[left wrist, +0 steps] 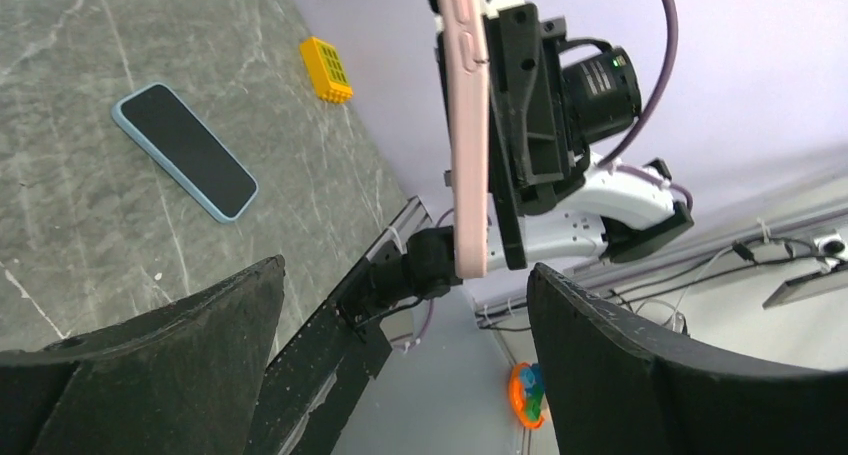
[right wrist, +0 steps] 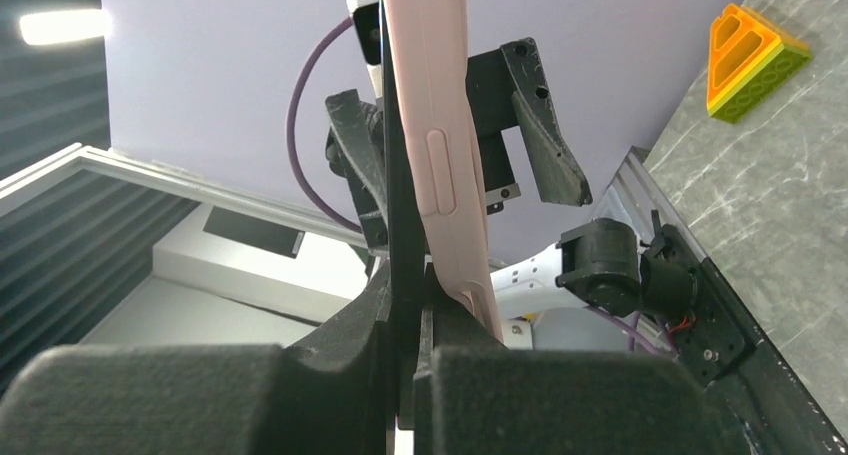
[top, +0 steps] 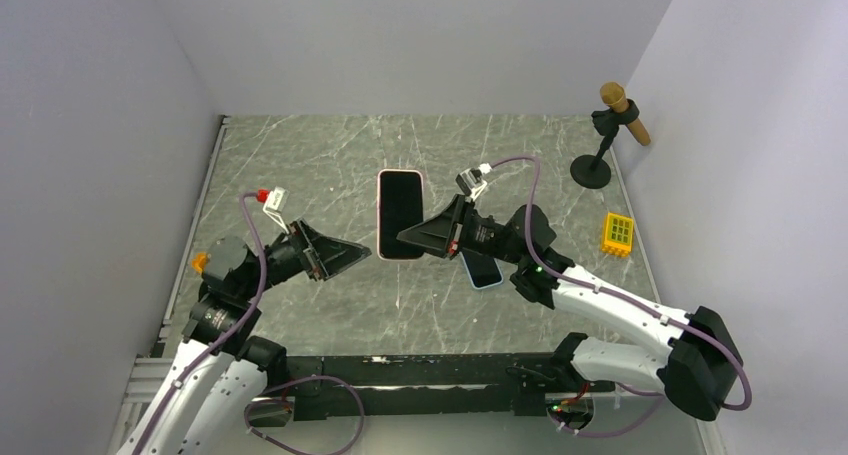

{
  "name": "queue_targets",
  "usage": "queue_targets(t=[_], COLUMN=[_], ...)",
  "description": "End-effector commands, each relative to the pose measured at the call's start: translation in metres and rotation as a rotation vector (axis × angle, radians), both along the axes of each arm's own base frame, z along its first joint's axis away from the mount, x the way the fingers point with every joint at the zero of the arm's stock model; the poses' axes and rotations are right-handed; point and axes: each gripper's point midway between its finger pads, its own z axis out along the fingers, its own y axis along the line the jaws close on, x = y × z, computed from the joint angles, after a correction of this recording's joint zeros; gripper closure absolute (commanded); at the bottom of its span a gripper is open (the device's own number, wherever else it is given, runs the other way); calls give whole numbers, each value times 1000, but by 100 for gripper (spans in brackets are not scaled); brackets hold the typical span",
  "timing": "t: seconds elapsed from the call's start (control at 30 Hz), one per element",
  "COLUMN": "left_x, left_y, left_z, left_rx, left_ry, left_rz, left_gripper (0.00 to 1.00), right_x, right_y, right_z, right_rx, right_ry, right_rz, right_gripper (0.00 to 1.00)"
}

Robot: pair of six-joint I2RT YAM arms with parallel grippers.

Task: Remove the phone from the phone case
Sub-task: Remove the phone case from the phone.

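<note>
Top external: right gripper clamps pink-cased phone, left gripper gapes beside it; blue phone under right gripper, yellow block beyond.

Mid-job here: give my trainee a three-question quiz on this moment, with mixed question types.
1. True or false: the left gripper is shut on the pink-cased phone.
2. Which thing lies flat on the table beside the right arm? A) a blue-edged phone B) a mug C) scissors
3. Fill in, using the robot's own sides: the yellow block sits near the table's ___ edge.

Key:
1. False. The left gripper is open and apart from the phone. The right gripper is pinching the phone and holding it up off the table.
2. A
3. right
</note>
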Motion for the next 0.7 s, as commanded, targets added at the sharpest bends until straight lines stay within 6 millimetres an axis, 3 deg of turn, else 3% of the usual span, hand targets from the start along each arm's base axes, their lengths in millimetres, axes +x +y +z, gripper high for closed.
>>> queue_targets(t=[0.0, 0.07, 0.2, 0.3, 0.67], left_x=[-11, -11, -11, -10, 4], left_y=[-10, -14, -21, -25, -39], left_z=[17, 16, 3, -2, 1], left_rx=[-3, 9, 17, -3, 3], left_ry=[-102, -101, -55, -40, 0], left_rz=[-79, -93, -111, -118, -136], left_gripper=[6, 7, 26, 33, 39], right_x=[-9, -8, -7, -7, -5], right_y=[-4, -4, -4, -3, 1], right_z=[42, 42, 42, 43, 32], right_rx=[134, 140, 149, 150, 142], right_ry=[-86, -84, -78, -80, -69], right_rz=[36, 39, 38, 37, 48], right_gripper=[100, 100, 100, 100, 100])
